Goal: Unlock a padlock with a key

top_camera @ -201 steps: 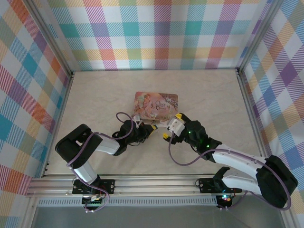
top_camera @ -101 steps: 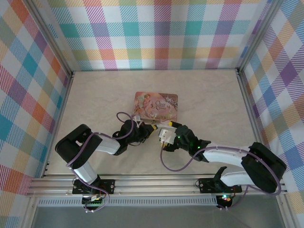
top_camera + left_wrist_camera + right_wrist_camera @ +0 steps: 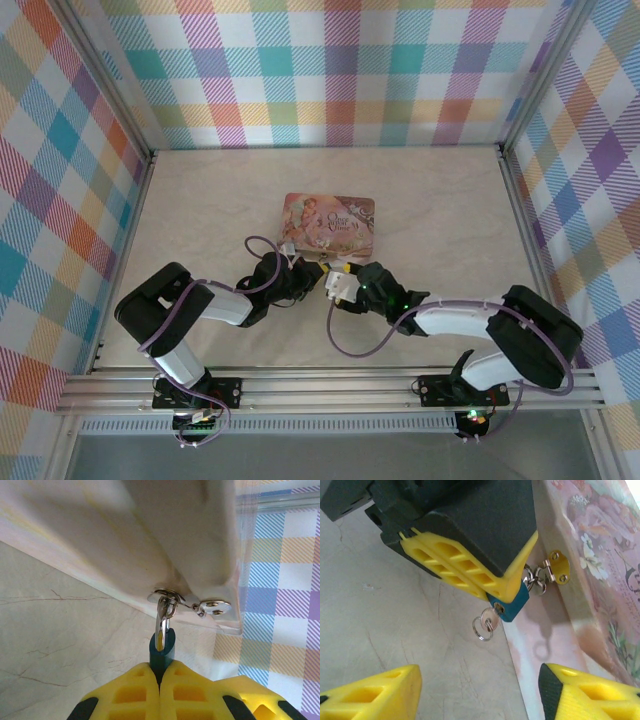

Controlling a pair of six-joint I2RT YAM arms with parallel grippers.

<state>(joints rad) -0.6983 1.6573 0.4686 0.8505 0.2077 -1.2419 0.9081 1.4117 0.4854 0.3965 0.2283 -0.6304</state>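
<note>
Our right gripper (image 3: pixel 338 287) now sits further left than a second ago, just beside the left gripper (image 3: pixel 303 279) at the front edge of the pink tin (image 3: pixel 330 221). Left wrist: we see clenched fingers grasping the blue padlock (image 3: pixel 162 651), its shackle pointing away into the clasp (image 3: pixel 165 596). Right wrist: our fingers gape, and a key (image 3: pixel 493 614), partly hidden, sticks from the padlock's base.

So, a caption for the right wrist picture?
Left gripper clamps the blue padlock, key in its keyhole; right gripper open below.
</note>
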